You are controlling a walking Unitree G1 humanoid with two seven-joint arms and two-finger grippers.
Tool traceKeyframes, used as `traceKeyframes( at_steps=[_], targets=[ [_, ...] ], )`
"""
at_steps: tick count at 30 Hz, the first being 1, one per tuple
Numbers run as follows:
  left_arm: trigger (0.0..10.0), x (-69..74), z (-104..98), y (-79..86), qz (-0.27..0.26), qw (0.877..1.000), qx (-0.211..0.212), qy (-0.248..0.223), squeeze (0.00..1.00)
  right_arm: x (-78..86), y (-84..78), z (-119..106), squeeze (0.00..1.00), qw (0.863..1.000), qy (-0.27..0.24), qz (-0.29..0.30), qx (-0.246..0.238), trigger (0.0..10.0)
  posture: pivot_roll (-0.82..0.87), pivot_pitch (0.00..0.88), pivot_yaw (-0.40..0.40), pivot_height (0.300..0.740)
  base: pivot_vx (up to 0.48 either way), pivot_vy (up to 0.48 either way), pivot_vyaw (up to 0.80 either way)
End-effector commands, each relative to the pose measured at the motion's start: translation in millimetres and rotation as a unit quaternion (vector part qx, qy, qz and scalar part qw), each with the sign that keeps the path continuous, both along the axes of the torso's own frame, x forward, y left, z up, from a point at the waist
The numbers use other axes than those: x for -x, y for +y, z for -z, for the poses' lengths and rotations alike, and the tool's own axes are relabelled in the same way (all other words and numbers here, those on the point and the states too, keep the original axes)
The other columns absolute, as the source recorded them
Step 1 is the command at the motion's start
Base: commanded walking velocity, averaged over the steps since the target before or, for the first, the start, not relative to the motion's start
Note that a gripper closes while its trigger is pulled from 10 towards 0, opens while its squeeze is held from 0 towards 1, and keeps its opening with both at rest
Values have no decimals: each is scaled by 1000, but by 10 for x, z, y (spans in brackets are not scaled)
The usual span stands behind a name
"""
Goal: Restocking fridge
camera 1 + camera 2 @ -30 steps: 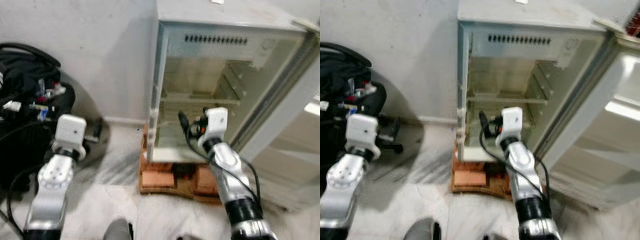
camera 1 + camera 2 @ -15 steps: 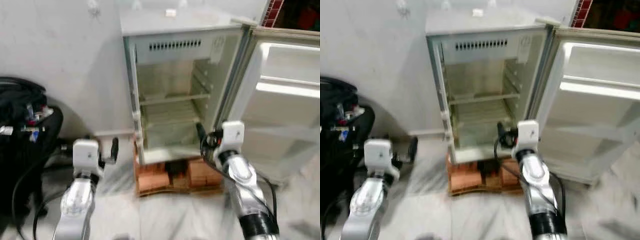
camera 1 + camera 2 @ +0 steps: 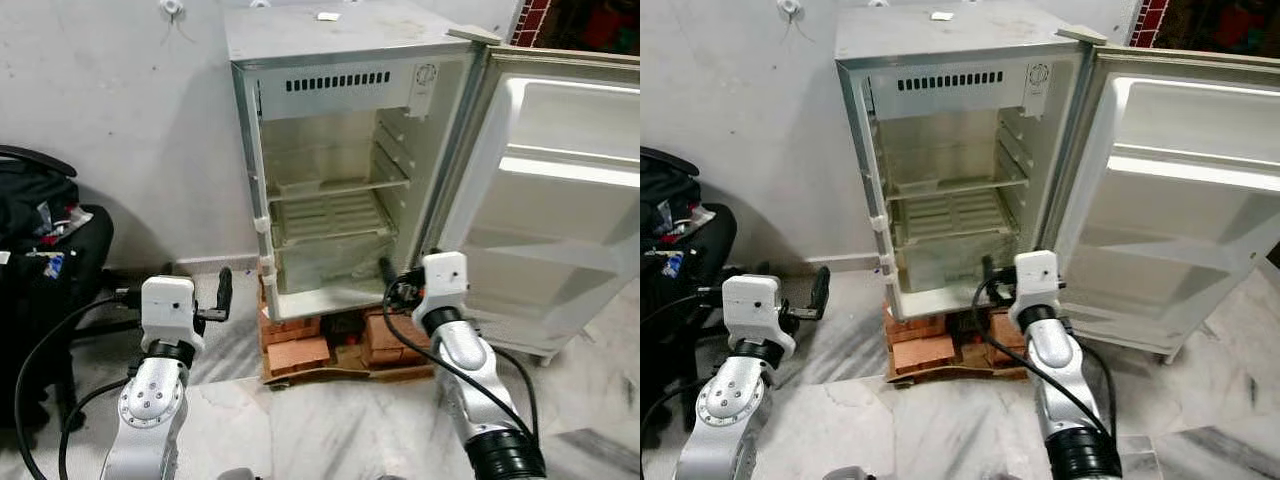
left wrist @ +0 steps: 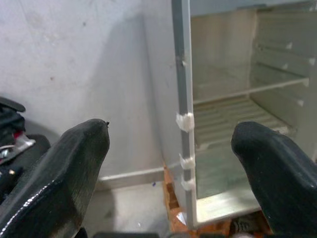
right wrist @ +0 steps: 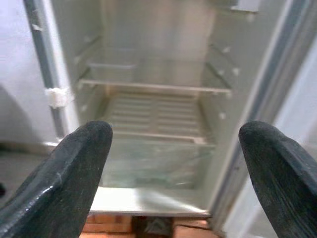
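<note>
Bags (image 3: 40, 225) crowd the wall at nine o'clock. Left gripper (image 4: 173, 163) hovers with fingers spread wide, aimed at the fridge's left front edge. Upright at twelve o'clock on bricks (image 3: 300, 352), the fridge (image 3: 330, 110) faces the robot, its door (image 3: 560, 200) swung out toward two o'clock. Right gripper (image 5: 173, 163), spread too, points at the shelves (image 5: 153, 106). Since a moment ago the camera has backed off, opening bare floor (image 3: 320, 430) ahead.

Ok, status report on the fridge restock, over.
Both grippers open, holding nothing: left gripper, right gripper. Fridge door open, shelves bare. Nothing blocking the opening.
</note>
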State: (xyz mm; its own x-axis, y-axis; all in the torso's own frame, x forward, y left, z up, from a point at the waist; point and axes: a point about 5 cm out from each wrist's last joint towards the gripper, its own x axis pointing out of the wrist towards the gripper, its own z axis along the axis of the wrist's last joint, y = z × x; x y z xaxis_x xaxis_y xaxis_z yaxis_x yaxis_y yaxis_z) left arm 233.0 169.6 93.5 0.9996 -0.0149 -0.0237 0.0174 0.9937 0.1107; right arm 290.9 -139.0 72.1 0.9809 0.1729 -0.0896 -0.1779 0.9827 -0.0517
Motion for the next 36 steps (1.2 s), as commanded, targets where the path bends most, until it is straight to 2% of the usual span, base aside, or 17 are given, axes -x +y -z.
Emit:
traceKeyframes(
  at_steps=[1, 7, 36],
  targets=[
    [10000, 8, -2, -43, 5, 1000, 1, 1, 0, -32, -74, -10, 0, 1000, 8, 8, -15, 10000, 15, 1, 4, 740, 0, -360, 0],
    [10000, 4, 9, -47, 5, 1000, 1, 5, 0, -65, -132, -20, 0, 1000, 8, 15, -21, 10000, 13, 3, 8, 740, 0, -354, 0],
    [10000, 32, 50, -40, 5, 1000, -8, 13, 0, -72, -122, -34, 0, 1000, 5, -3, -13, 10000, 5, 22, -2, 740, 0, -362, 0]
  ],
)
